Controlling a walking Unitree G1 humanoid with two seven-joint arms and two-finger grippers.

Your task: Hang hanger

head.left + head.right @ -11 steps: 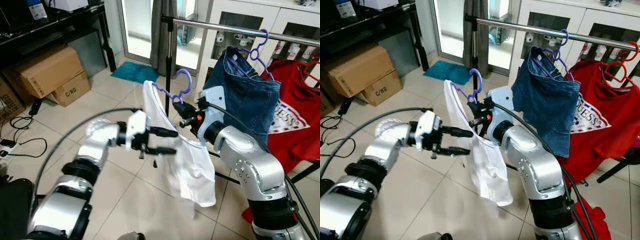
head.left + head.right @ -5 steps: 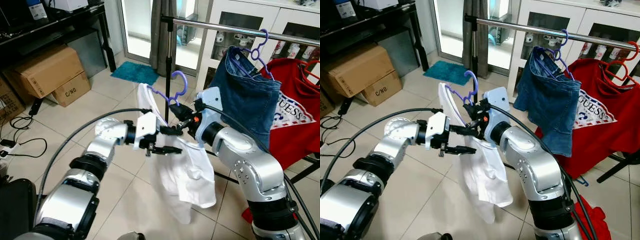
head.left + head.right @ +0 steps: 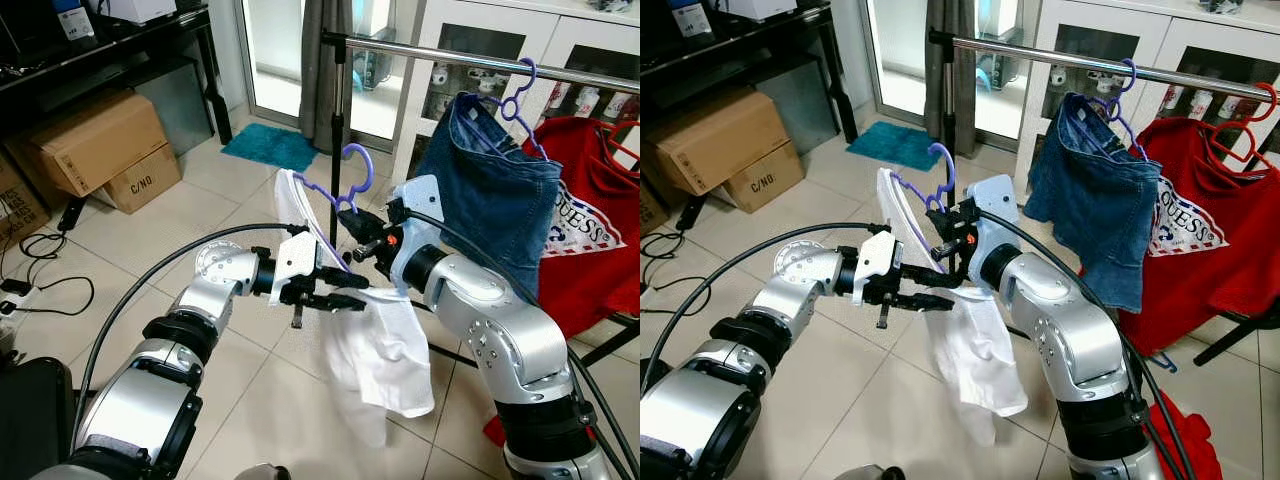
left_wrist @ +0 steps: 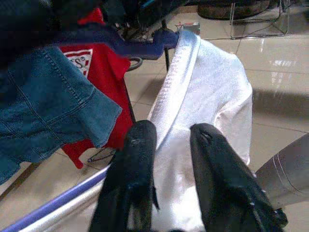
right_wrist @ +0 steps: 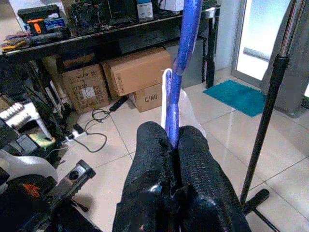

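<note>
We reach both arms forward at twelve o'clock. Our right gripper has its fingers pinched tight together. Our left gripper points toward three o'clock, fingers parted.

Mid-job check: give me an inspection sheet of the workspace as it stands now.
Surface: beige tiled floor.
Job's things: purple plastic hanger carrying a white cloth garment, below the silver metal rail.
Clutter: blue denim garment and red printed shirt hang on the rail.
Grippers: right pincer shut on the hanger; left pincer open, at the white garment.
Cables: black cords on the floor.
Surroundings: cardboard boxes, teal mat, white cabinet.
</note>
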